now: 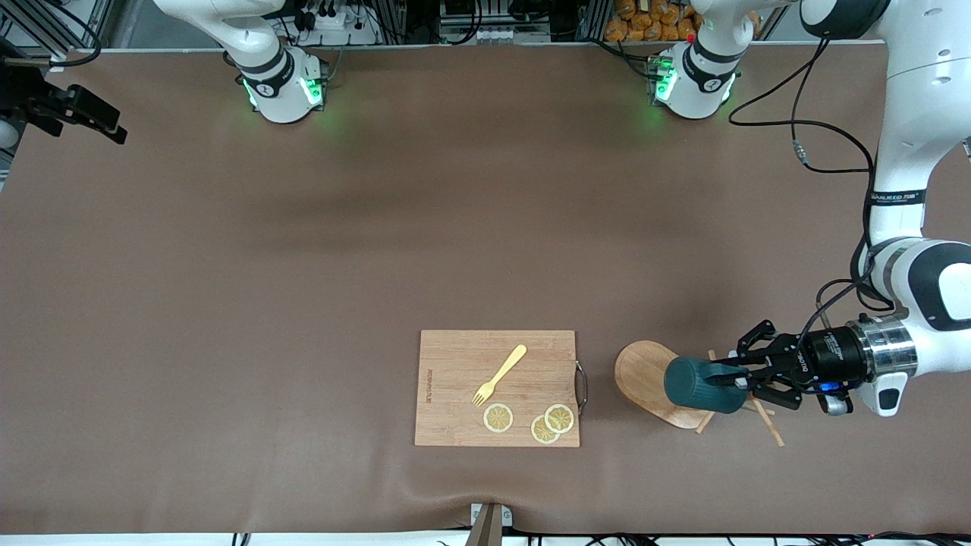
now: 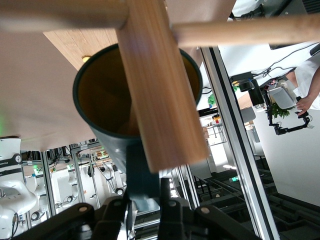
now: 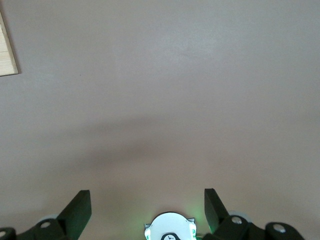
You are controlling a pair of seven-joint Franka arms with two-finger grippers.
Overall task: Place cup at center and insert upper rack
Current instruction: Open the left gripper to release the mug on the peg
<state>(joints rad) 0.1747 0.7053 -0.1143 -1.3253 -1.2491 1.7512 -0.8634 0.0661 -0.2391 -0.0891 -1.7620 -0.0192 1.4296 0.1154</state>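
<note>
Cup (image 1: 696,385) clamped sideways between left gripper (image 1: 740,379) jaws, over the upper rack (image 1: 652,375), probably being hung on it. Right gripper (image 3: 147,210) waits, jaws apart, nothing between.

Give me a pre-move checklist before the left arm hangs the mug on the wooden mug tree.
1. Left gripper shut on the dark teal-green mug: ok.
2. Mug at the light wooden mug tree: ok; the left wrist view shows the post across the mug's mouth.
3. Mug tree standing upright: ok; it stands on its base.
4. Rectangular wooden cutting board beside the tree: carries a yellow fork and lemon slices; keep the path off it.
5. Right gripper open, waiting over bare table: ok.
</note>
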